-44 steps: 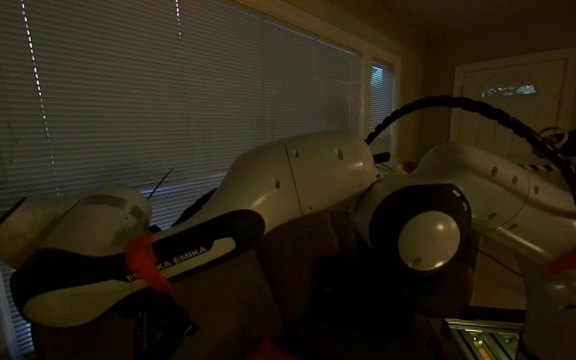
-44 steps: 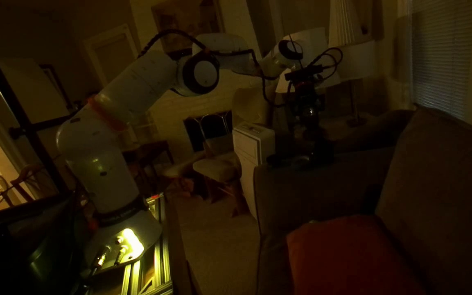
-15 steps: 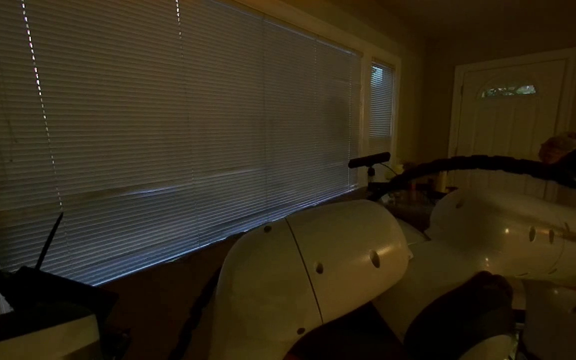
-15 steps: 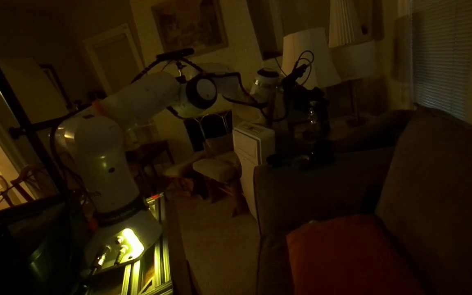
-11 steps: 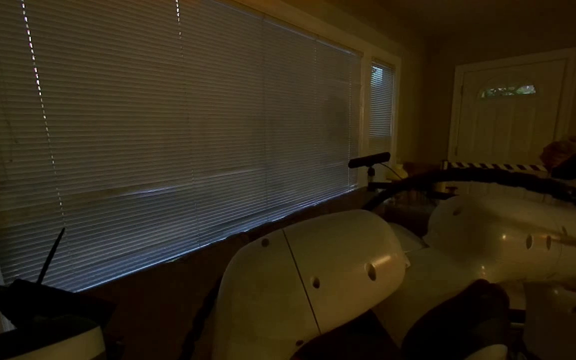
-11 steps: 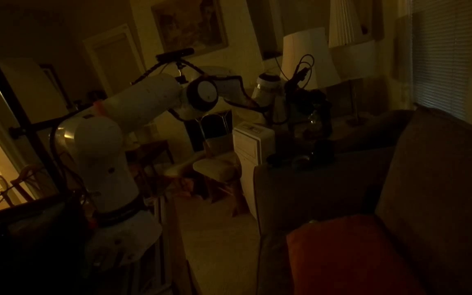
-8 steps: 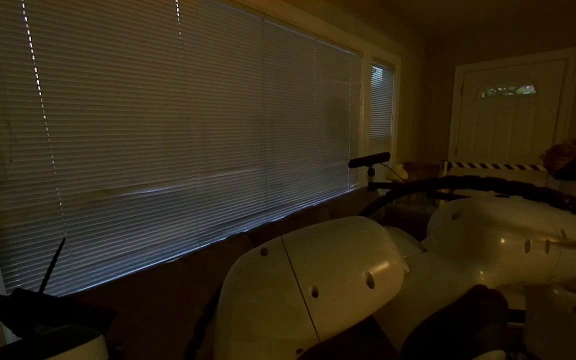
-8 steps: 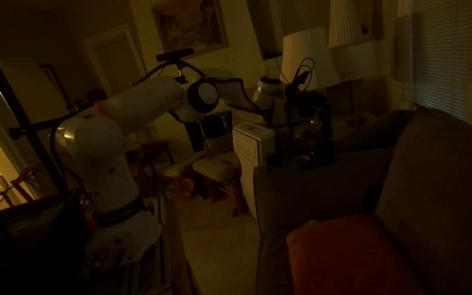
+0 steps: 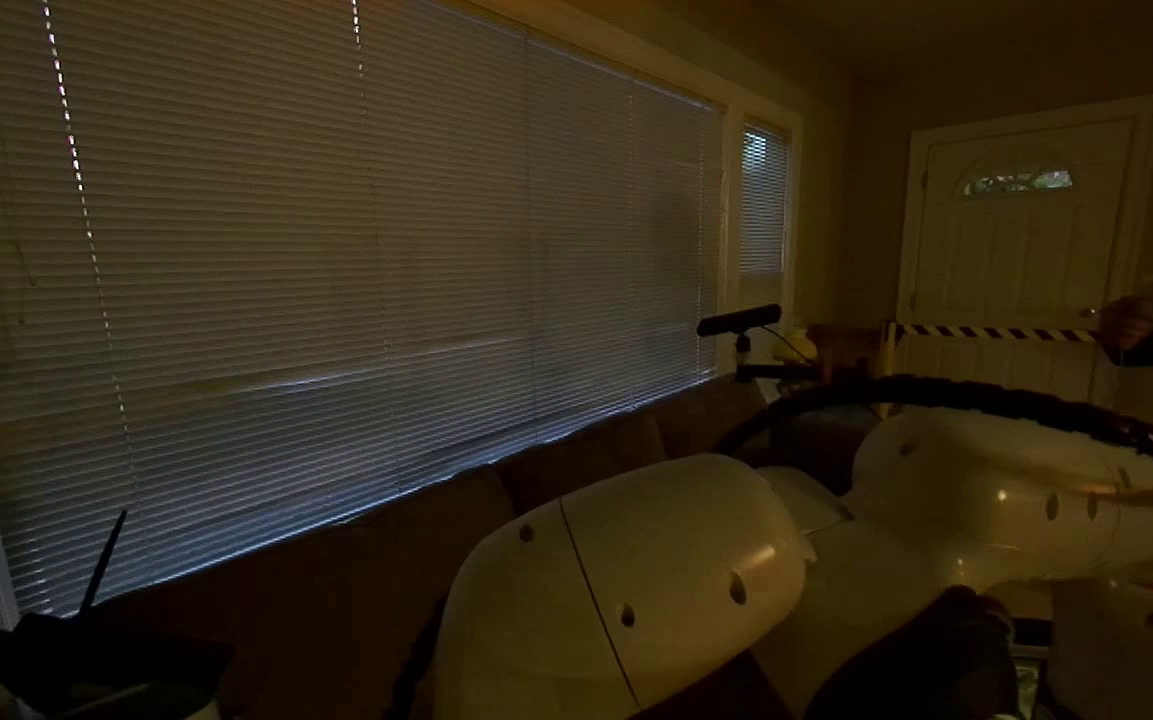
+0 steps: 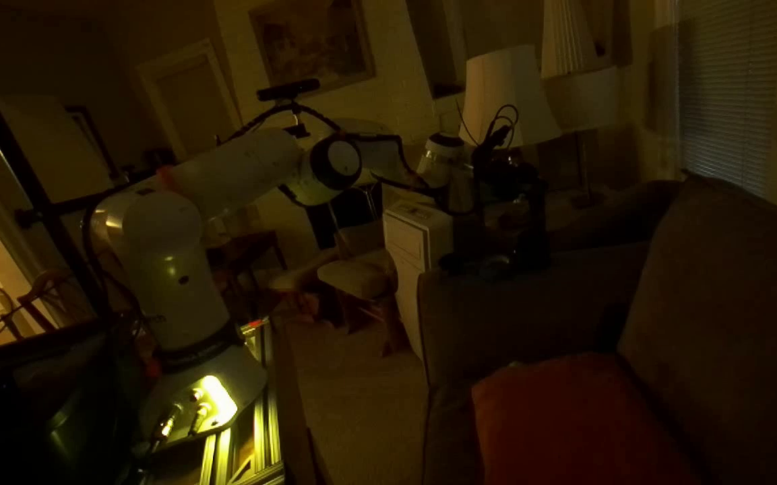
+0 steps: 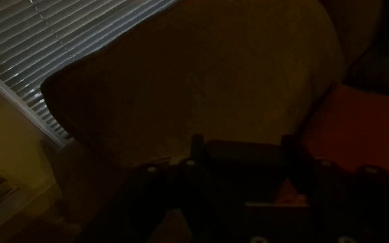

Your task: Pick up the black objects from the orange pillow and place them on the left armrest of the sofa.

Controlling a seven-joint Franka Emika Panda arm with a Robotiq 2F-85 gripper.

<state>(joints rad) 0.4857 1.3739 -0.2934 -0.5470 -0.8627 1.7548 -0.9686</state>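
Note:
My gripper is low over the armrest of the dark brown sofa. In the wrist view the gripper has a dark bar-like black object filling the gap between its fingers; it looks held. Several black items lie on the armrest: a small one, a rounded one and a taller one just under the gripper. The orange pillow is on the seat; it also shows in the wrist view. No black object shows on its visible part. The picture is very dark.
A white cabinet stands against the armrest's outer side. Lamps stand behind the arm. The window blinds run behind the sofa back. A person's hand shows at the right edge.
Since about three seconds ago the arm has swung and the gripper has tilted. Over the last second it sinks toward the armrest. The items on the armrest and the pillow have not moved.

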